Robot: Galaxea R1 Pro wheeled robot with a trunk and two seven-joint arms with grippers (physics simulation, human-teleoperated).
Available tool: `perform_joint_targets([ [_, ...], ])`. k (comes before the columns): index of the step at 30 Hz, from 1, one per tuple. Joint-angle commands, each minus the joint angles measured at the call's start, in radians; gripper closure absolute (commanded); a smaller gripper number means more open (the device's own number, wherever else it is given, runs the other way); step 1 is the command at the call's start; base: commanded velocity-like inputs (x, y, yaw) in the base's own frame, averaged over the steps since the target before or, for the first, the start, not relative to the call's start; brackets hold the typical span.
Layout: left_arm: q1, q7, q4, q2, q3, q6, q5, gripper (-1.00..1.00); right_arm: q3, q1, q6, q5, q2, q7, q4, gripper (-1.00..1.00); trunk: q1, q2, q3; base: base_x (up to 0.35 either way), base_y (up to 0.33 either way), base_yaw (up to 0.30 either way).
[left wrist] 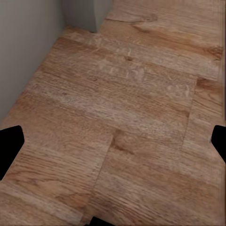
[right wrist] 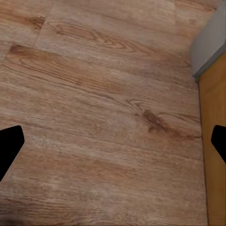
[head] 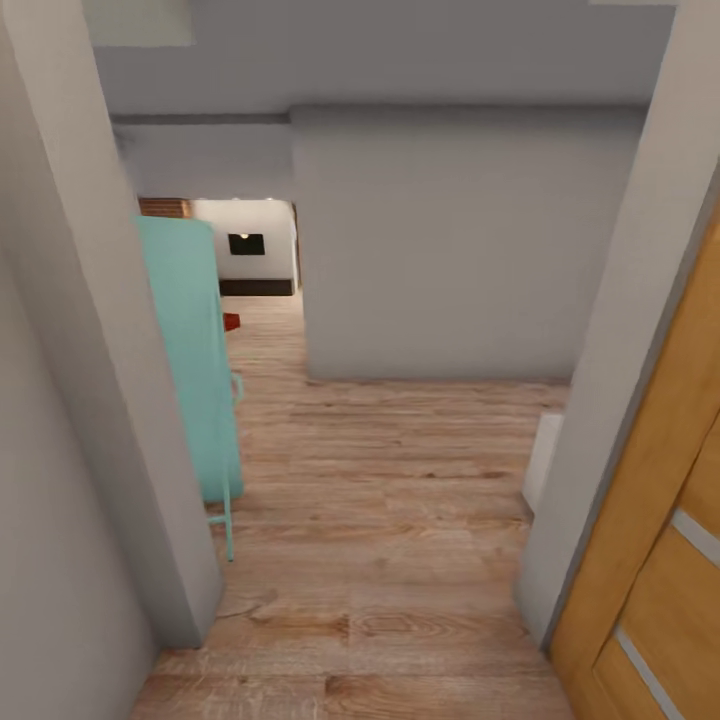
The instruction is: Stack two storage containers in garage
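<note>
**Heading through a doorway, both arms empty, on the way to fetch a container**

Looking from the head camera, the robot stands in a narrow opening between two pale grey wall edges, facing a hallway of light wood plank flooring point(head: 380, 470). A honey-coloured wooden door point(head: 660, 560) stands open at the right. A mint-green panel point(head: 190, 360) lines the left side. Far down the passage, past the panel, a small rust-red shape point(head: 231, 321) sits low by the floor; it may be one of the storage containers, but it is too small to be sure.

In the left wrist view, the left gripper point(left wrist: 113, 141) hangs over bare planks near a grey wall corner point(left wrist: 80, 14). Its jaws stand wide apart, holding nothing.

In the right wrist view, the right gripper point(right wrist: 113, 141) hovers over planks beside the door's edge point(right wrist: 214, 155). Its jaws are likewise spread, with nothing between them.

The step appears to be travel toward the living room. Next, the base likely needs to roll forward and bear left around the panel without clipping it.
</note>
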Motion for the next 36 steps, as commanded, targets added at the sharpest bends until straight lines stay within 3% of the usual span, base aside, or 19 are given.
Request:
perform_joint_targets([
  [1,-0.002,0.005,0.003,0.0,-0.004,-0.005,0.001,-1.0,0.0,0.0,0.001,0.011,0.0,-0.009,-0.002,-1.0,0.001,0.0,-0.001,0.327,-0.104,0.001],
  [9,-0.002,0.005,0.003,0.0,-0.004,-0.005,0.001,-1.0,0.001,0.0,0.001,0.011,0.0,-0.009,-0.002,-1.0,0.001,0.0,-0.001,0.327,-0.104,0.008],
  [18,-0.002,0.005,0.003,0.001,-0.004,-0.004,0.001,-1.0,0.001,0.0,0.001,0.011,0.0,-0.009,-0.002,-1.0,0.001,0.0,-0.001,0.327,-0.104,0.167],
  [36,-0.002,0.004,0.003,0.001,-0.005,-0.004,0.001,-1.0,0.005,0.0,-0.002,0.018,0.0,-0.006,-0.002,-1.0,0.001,0.0,-0.001,0.327,-0.09,0.004],
])
